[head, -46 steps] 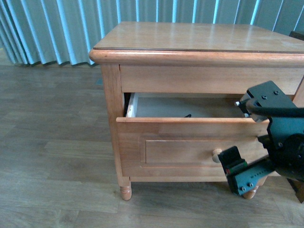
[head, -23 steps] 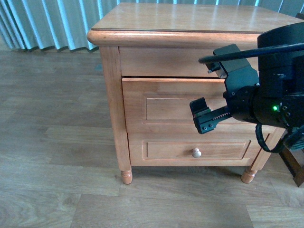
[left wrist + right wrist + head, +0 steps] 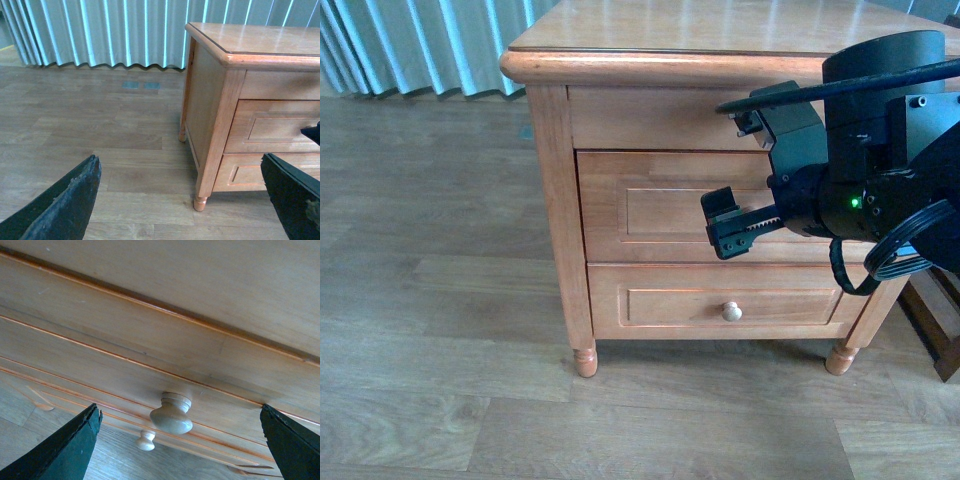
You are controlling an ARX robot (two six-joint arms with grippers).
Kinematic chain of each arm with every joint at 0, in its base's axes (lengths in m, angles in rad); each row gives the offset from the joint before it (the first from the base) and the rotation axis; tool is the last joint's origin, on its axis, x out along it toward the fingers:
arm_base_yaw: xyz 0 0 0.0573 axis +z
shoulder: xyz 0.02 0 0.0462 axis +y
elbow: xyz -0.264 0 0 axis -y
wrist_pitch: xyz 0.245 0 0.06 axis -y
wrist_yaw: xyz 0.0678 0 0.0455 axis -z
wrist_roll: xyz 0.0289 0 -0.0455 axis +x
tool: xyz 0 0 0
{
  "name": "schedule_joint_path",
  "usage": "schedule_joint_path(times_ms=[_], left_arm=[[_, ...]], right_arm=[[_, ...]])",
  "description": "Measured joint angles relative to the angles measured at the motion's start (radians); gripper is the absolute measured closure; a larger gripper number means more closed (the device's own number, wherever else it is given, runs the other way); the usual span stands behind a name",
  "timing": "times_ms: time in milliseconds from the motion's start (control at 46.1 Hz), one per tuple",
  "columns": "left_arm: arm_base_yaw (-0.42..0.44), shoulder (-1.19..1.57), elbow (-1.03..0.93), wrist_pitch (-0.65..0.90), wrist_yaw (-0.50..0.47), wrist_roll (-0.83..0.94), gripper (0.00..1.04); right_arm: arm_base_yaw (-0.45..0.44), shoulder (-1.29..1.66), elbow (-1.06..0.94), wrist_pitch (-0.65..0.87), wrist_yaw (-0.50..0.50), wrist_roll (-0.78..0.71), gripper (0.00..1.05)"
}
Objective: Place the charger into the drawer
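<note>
Right hand [image 3: 725,222] nearest, fingers spread wide, holding nothing, hovering just before upper drawer [image 3: 665,215]; round pale knob [image 3: 171,415] between fingertips, untouched. Left hand [image 3: 185,200] spread too, over bare plank floor [image 3: 430,300]. Drawer almost shut, recessed panel, smooth light-brown wood. Charger not visible. Lower drawer [image 3: 710,305] shut. Pleated curtain [image 3: 100,30] farthest.
</note>
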Motion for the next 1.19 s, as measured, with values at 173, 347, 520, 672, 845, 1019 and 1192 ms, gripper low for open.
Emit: schedule_joint_path(times_ms=[173,347,520,672,845,1019,1192], left_arm=[[0.000,0.000,0.000,0.000,0.000,0.000,0.06],[0.000,0.000,0.000,0.000,0.000,0.000,0.06],[0.000,0.000,0.000,0.000,0.000,0.000,0.06],[0.000,0.000,0.000,0.000,0.000,0.000,0.06],[0.000,0.000,0.000,0.000,0.000,0.000,0.06],[0.000,0.000,0.000,0.000,0.000,0.000,0.06],[0.000,0.000,0.000,0.000,0.000,0.000,0.06]], right_arm=[[-0.011,-0.032,-0.037,0.017,-0.042,-0.003,0.08],[-0.037,-0.187,-0.176,0.048,-0.097,-0.020,0.08],[-0.068,-0.399,-0.348,0.050,-0.156,-0.021,0.08],[-0.132,-0.675,-0.531,-0.045,-0.233,-0.018,0.08],[-0.245,-0.968,-0.650,-0.187,-0.312,-0.006,0.08],[-0.394,-1.201,-0.731,-0.293,-0.413,0.011,0.08],[-0.478,-1.311,-0.764,-0.329,-0.436,0.018,0.08]])
